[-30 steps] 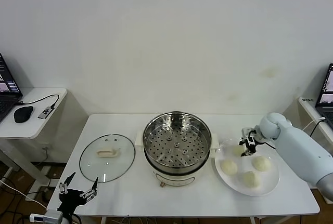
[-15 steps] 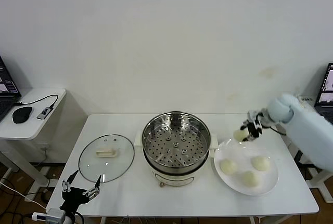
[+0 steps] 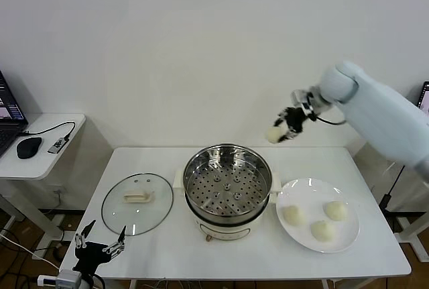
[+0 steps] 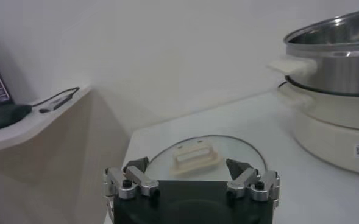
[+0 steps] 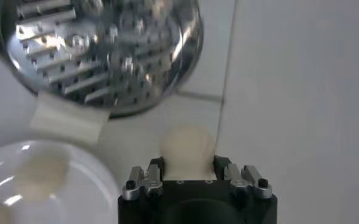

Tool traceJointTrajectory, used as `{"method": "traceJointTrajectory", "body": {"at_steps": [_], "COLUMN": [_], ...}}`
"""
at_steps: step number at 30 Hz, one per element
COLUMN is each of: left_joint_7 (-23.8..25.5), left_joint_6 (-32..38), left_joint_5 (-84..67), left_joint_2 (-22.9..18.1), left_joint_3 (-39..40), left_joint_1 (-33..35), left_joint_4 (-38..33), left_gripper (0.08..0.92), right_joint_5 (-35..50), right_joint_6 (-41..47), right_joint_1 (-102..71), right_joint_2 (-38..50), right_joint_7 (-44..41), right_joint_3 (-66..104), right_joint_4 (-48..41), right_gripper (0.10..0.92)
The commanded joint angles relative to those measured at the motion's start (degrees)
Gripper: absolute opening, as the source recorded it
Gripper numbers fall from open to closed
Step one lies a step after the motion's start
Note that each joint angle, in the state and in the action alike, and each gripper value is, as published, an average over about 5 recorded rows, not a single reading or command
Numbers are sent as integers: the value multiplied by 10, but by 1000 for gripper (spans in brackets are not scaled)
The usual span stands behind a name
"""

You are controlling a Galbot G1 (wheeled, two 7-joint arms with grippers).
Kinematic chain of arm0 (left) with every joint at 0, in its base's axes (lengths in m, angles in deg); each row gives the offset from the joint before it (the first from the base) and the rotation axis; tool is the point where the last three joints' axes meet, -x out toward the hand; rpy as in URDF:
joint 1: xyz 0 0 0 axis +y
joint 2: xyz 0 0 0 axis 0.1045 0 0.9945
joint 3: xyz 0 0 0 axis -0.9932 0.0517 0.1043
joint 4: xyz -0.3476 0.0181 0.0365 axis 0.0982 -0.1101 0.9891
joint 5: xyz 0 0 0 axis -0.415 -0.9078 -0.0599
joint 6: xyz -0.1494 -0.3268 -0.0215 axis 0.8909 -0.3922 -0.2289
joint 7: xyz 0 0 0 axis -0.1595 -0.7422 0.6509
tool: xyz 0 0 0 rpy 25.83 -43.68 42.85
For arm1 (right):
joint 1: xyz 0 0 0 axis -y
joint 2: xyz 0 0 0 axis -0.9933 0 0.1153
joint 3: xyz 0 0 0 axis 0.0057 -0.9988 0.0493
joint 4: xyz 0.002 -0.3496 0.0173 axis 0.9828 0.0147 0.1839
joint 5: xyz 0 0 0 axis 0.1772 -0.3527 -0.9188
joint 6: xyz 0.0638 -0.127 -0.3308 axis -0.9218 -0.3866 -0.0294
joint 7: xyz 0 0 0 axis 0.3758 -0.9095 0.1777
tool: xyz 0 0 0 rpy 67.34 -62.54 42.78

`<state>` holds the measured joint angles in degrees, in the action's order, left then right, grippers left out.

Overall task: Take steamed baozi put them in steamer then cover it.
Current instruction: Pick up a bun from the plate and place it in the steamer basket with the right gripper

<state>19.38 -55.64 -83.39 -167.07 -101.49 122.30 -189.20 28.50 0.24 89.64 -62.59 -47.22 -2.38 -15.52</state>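
Note:
My right gripper (image 3: 283, 130) is shut on one cream-white baozi (image 3: 274, 135) and holds it high in the air, above and just right of the steamer (image 3: 228, 183). In the right wrist view the baozi (image 5: 187, 151) sits between the fingers with the steamer's perforated basket (image 5: 106, 49) beyond it. Three more baozi (image 3: 294, 215) (image 3: 336, 210) (image 3: 323, 230) lie on the white plate (image 3: 298, 241). The glass cover (image 3: 138, 202) lies flat on the table left of the steamer. My left gripper (image 3: 99, 247) is open and empty at the table's front left corner, with the cover (image 4: 197, 157) just ahead of it.
The steamer stands mid-table on its cream-white pot base (image 3: 224, 227). A side table (image 3: 41, 143) at the left holds a mouse and cables. A white wall stands close behind the table.
My right gripper lifted one baozi off the plate and carried it up and to the left, toward the steamer. The left arm stayed put.

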Motion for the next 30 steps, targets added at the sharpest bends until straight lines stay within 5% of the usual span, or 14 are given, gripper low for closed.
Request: {"method": "traceJointTrajectory", "body": {"at_steps": [1,7,14,30], "left_joint_7": [-3,-3,-5,-5], "left_joint_6": [-1,-2,-2,-3], "left_joint_5": [2,9,12,19], "left_joint_2": [-1,-6,-12,-25], "left_joint_3": [0,-1,-3,2], "left_joint_1": [1,3,5,7], "left_joint_4": [-2,-5,-8,-16], "left_gripper": [823,823,823,823], "right_joint_5": [3,-109,-107,-214], "right_joint_6": [-315,-348,-348,-348], "right_joint_1": [50,39,14,-35], "right_joint_2": [-107,-111,-106,-136], "right_joint_7": [-39,-36,-34,13], "right_joint_3": [-42,-58,-83,-61], "right_joint_4": [-60,-22,28,-16], "right_gripper": [514,517,518,517]}}
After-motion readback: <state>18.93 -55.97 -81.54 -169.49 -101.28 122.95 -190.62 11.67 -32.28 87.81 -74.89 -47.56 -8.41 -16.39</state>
